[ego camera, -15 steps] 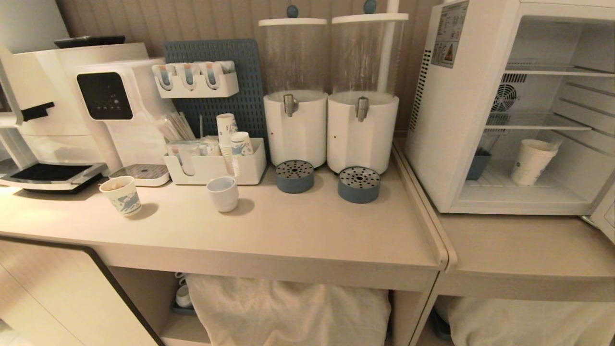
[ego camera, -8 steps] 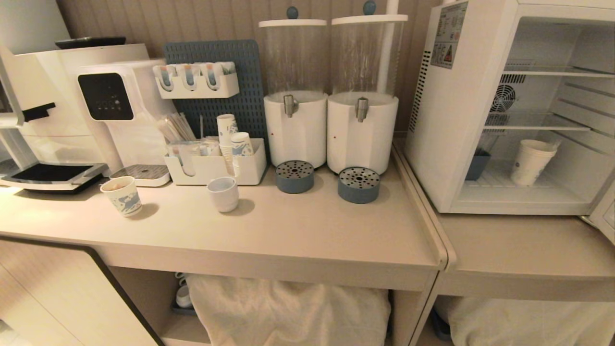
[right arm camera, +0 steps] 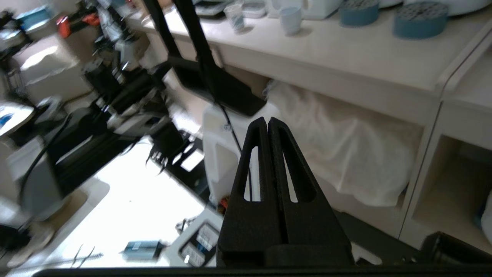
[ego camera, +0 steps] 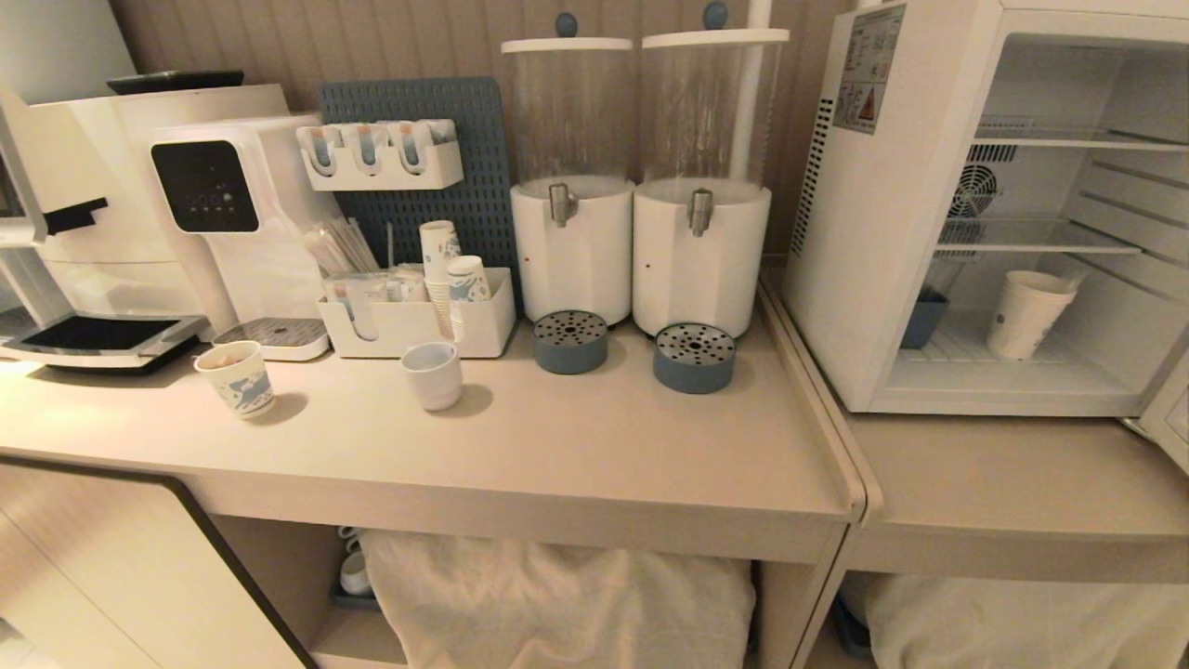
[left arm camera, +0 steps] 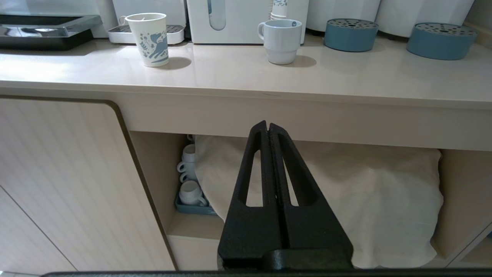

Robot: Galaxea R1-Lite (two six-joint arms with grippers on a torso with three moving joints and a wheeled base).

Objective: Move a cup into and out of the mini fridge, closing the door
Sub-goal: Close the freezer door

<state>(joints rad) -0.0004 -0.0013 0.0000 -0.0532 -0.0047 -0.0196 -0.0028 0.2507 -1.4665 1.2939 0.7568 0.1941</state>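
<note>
Nearest the robot, both arms sit low, below the counter's edge and out of the head view. The left gripper (left arm camera: 268, 127) has its fingers pressed together on nothing, pointing at the open shelf under the counter, where a white cloth bundle (left arm camera: 326, 200) lies. The right gripper (right arm camera: 267, 122) is likewise clenched and empty, angled toward the floor and the cabinet front.

On the counter (ego camera: 557, 446) stand a paper cup with blue drawings (ego camera: 235, 378) and a squat white mug (ego camera: 432, 374), well apart from each other. Behind them are a white organiser of stacked cups (ego camera: 418, 316) and two blue drip trays (ego camera: 693, 357) before the dispensers.

Farthest right, the mini fridge (ego camera: 873, 251) stands with its interior exposed. The cup (ego camera: 1028, 313) rests upright on the fridge floor, below the lower wire shelf. The door (ego camera: 1172, 418) is swung wide; only a corner of its frame shows at the right edge, so its exact angle is hard to judge.

As a judgement, the "into" half looks done: the cup is inside and nothing grips it. Left to do are the door, closing it on the cup, then opening it again, lifting the cup out to the counter, and shutting the door once more.
</note>
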